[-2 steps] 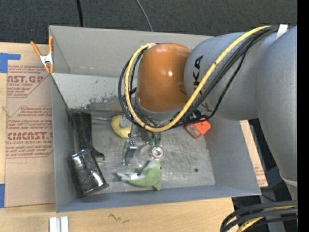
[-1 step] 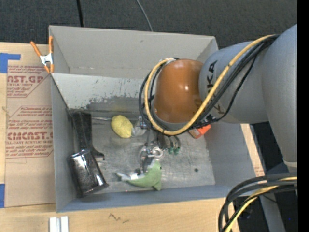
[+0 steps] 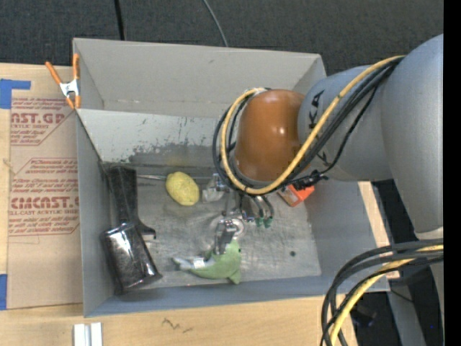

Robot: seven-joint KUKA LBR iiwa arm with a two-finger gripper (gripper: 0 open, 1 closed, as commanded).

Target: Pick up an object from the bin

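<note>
Where the jaws hang, a green toy lies.

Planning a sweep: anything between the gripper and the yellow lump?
Yes. In the camera view, a small silvery-grey object separates the gripper from the yellow lump. The gripper is over a green lump.
</note>
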